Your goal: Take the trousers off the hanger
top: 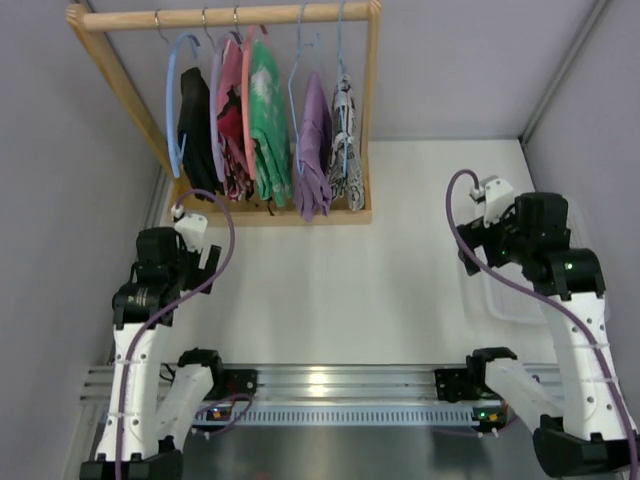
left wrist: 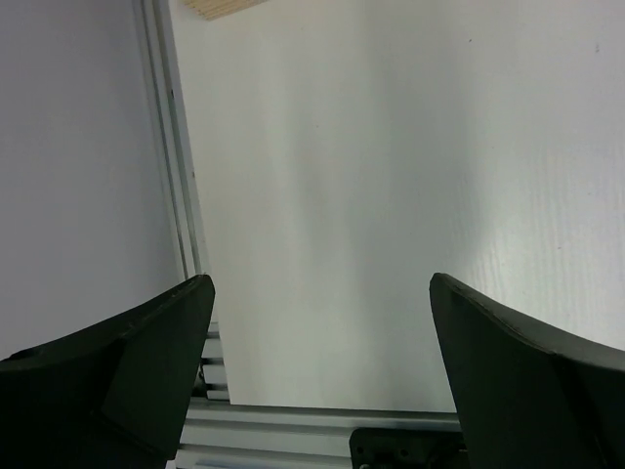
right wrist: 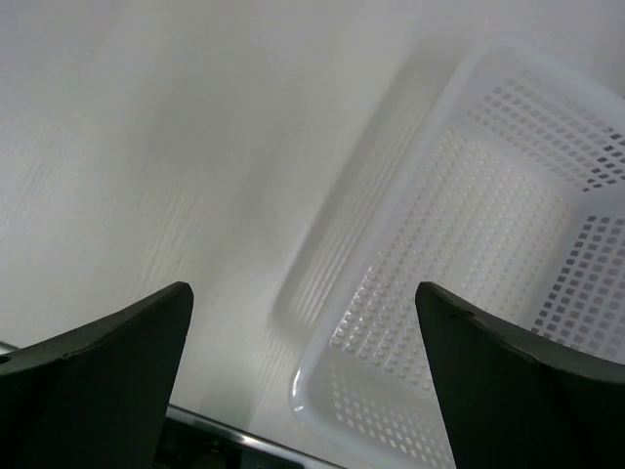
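The trousers (top: 345, 140), white with dense black print, hang on a thin light-blue hanger (top: 340, 40) at the right end of the wooden rack's rail (top: 225, 15). My left gripper (top: 192, 222) is open and empty, well above the table at the left, well short of the rack. In the left wrist view its gripper (left wrist: 322, 293) shows only bare table between the fingers. My right gripper (top: 478, 200) is open and empty at the right, above a white basket. In the right wrist view its gripper (right wrist: 303, 298) frames the basket's corner.
The rack (top: 270, 215) stands at the back left with a black garment (top: 197, 130) on a thicker blue hanger, a pink top (top: 232, 110), a green patterned top (top: 270, 120) and a purple garment (top: 313, 150). A white perforated basket (right wrist: 488, 215) sits at the right (top: 505, 300).
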